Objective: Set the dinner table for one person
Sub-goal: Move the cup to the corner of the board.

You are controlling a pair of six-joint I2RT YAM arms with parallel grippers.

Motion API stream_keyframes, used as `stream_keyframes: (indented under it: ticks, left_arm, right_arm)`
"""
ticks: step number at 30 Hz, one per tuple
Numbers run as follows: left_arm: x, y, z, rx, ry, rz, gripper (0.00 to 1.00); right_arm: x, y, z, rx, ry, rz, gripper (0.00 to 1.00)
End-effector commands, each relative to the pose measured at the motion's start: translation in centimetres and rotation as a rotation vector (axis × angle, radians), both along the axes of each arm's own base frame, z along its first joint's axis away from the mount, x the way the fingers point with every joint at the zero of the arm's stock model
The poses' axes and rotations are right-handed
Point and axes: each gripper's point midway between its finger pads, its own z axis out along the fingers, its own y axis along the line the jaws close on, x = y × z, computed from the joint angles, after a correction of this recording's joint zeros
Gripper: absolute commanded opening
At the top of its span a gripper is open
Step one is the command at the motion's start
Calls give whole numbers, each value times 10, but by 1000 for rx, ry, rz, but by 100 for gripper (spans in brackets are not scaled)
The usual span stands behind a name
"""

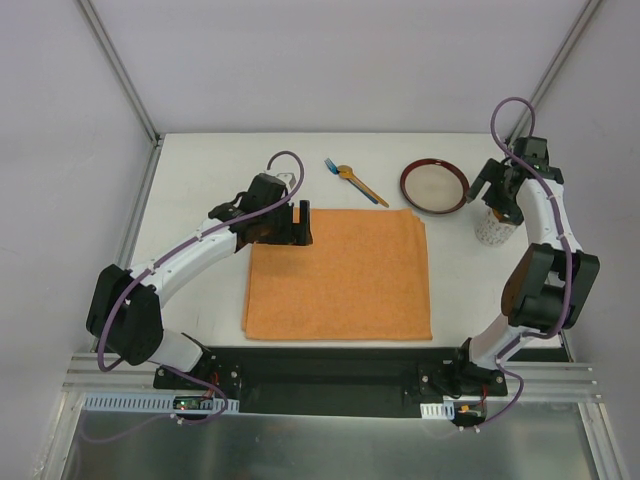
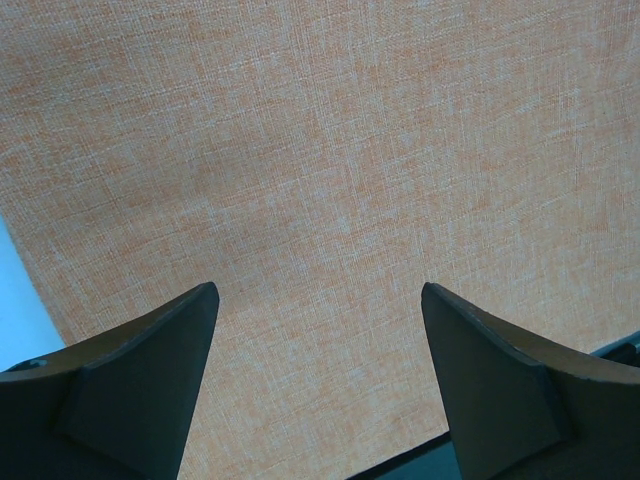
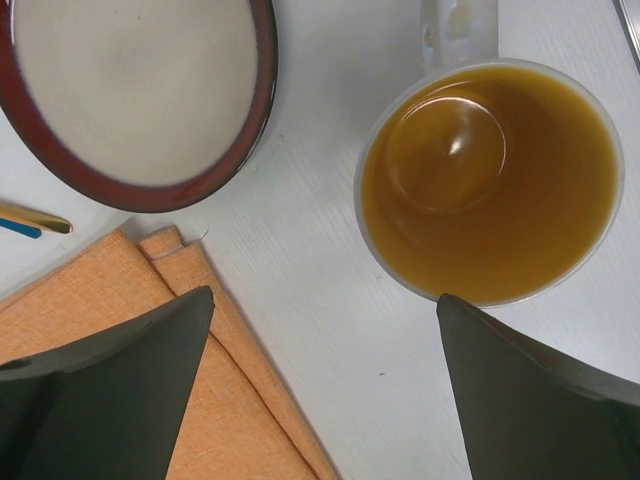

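Observation:
The white dinner table [image 1: 190, 190] holds an orange cloth placemat [image 1: 340, 272] in its middle. A red-rimmed plate with a cream centre [image 1: 434, 185] lies beyond the mat's far right corner. A white mug [image 1: 493, 230], amber inside [image 3: 490, 180], stands right of the plate. A gold spoon and a blue-handled fork [image 1: 355, 182] lie left of the plate. My left gripper [image 1: 300, 222] hovers open and empty over the mat's far left corner; the mat [image 2: 320, 150] fills the left wrist view. My right gripper [image 1: 502, 192] is open and empty just above the mug.
Grey frame posts [image 1: 118, 70] rise at the table's far corners, with white walls behind. In the right wrist view the plate [image 3: 140, 90] is top left, the mat's folded corner [image 3: 150, 330] lower left, utensil tips [image 3: 30, 222] at the left edge.

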Motion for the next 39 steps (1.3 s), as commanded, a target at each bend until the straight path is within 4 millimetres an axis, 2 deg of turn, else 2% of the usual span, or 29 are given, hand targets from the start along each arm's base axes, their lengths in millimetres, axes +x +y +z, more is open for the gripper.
stream_keyframes:
  ticks: [1,11,18,22,26,31,36,39]
  left_arm:
    - [-3,-1,10,-18,-13,3,83]
    - [-5,-1,13,-28,-11,3,82]
    - [-13,3,11,-29,-8,7,82]
    - [-11,2,17,-32,-16,-8,82]
    - [-9,-5,22,-32,-10,-43,82]
    - [-4,-9,26,-28,-3,-57,82]
    - [-4,6,23,51,-36,-65,82]
    - [-5,17,23,99,-58,-61,82]
  right_arm:
    - [11,-13,-8,-49,-4,-1,99]
    - [21,-12,-38,-19,45,5,99]
    - [25,-7,-29,9,16,-4,99]
    - [29,-5,-19,26,-18,-25,99]
    - [34,10,-8,81,-58,-2,97]
    - [37,19,21,66,-133,7,97]
    - [34,14,46,32,-195,-11,97]
    - [29,-3,69,-67,-250,-56,97]
